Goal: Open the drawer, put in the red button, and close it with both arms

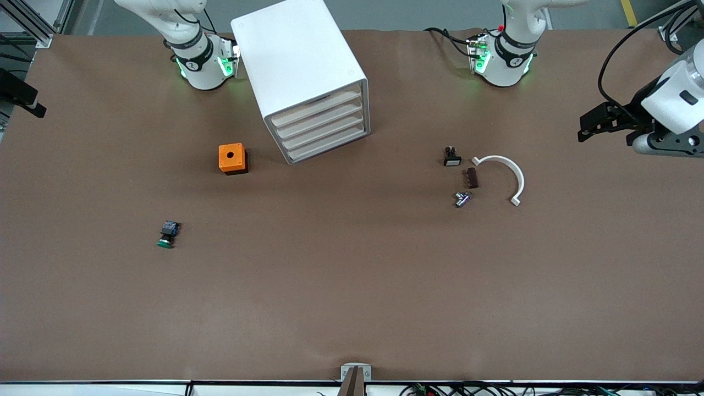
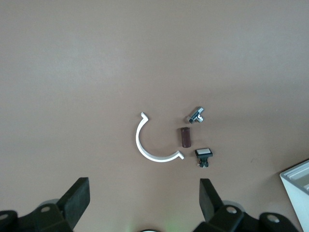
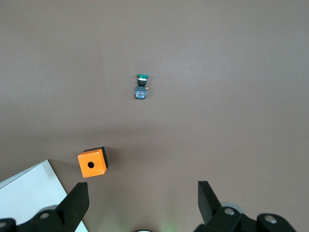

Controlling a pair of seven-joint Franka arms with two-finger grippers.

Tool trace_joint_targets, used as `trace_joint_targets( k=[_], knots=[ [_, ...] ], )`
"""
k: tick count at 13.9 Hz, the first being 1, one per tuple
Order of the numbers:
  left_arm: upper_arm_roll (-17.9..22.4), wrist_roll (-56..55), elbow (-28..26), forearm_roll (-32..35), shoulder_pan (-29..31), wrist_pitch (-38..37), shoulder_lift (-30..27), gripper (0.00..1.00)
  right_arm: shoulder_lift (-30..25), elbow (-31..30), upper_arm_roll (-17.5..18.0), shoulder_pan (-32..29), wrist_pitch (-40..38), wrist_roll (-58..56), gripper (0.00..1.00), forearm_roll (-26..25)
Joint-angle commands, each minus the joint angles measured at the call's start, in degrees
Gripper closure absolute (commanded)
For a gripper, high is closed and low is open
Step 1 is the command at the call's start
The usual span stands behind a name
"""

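Observation:
The white cabinet (image 1: pixel 300 71) stands on the table between the two arm bases, and its four beige-fronted drawers (image 1: pixel 322 129) all look shut. No red button shows in any view. My left gripper (image 1: pixel 597 125) hangs high over the left arm's end of the table. In the left wrist view it (image 2: pixel 145 203) is open and empty. My right gripper (image 1: pixel 19 96) hangs high over the right arm's end. In the right wrist view it (image 3: pixel 143 203) is open and empty. A cabinet corner shows in the left wrist view (image 2: pixel 298 180) and the right wrist view (image 3: pixel 29 193).
An orange box (image 1: pixel 232 158) (image 3: pixel 92 163) with a round hole sits beside the cabinet. A green-capped button (image 1: pixel 168 235) (image 3: pixel 140 86) lies nearer the camera. A white half ring (image 1: pixel 506 175) (image 2: pixel 145 145), a black switch (image 1: pixel 452 157), a brown piece (image 1: pixel 472 177) and a metal part (image 1: pixel 462 198) lie together.

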Motion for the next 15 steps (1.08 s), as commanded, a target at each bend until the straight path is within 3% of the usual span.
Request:
trace_joint_targets(
  k=[1, 15],
  knots=[
    [0.1, -0.7, 3.9, 1.1, 0.2, -1.5, 0.8, 0.0, -0.9, -0.1, 0.1, 0.2, -0.4, 0.3, 0.0, -0.8],
    [0.3, -0.7, 5.9, 0.9, 0.3, -1.4, 2.0, 0.0, -0.9, 0.0, -0.6, -0.3, -0.1, 0.5, 0.0, 0.1]
  ],
)
